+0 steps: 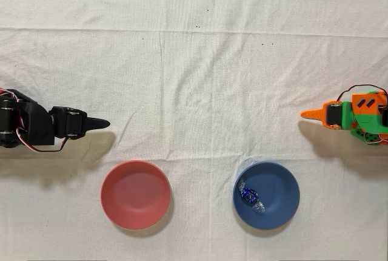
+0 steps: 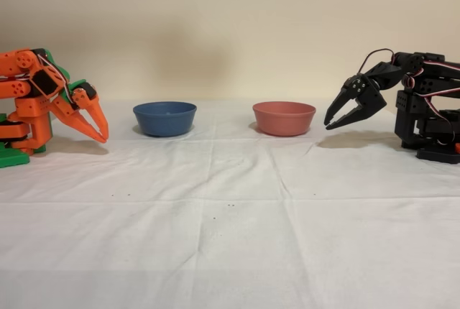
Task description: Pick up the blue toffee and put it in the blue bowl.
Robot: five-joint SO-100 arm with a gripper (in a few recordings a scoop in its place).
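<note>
White-clothed counter, blue toffee seen lying in blue bowl, long axis diagonal in overhead view, pink-red bowl beside, orange hand empty, fingers nearly together, well apart.

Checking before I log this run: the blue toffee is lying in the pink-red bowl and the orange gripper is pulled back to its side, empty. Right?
Not quite. The overhead view shows the blue toffee lying in the blue bowl, not the pink-red bowl, which holds nothing. The rest stands: the orange gripper is pulled back to its side, empty.
</note>
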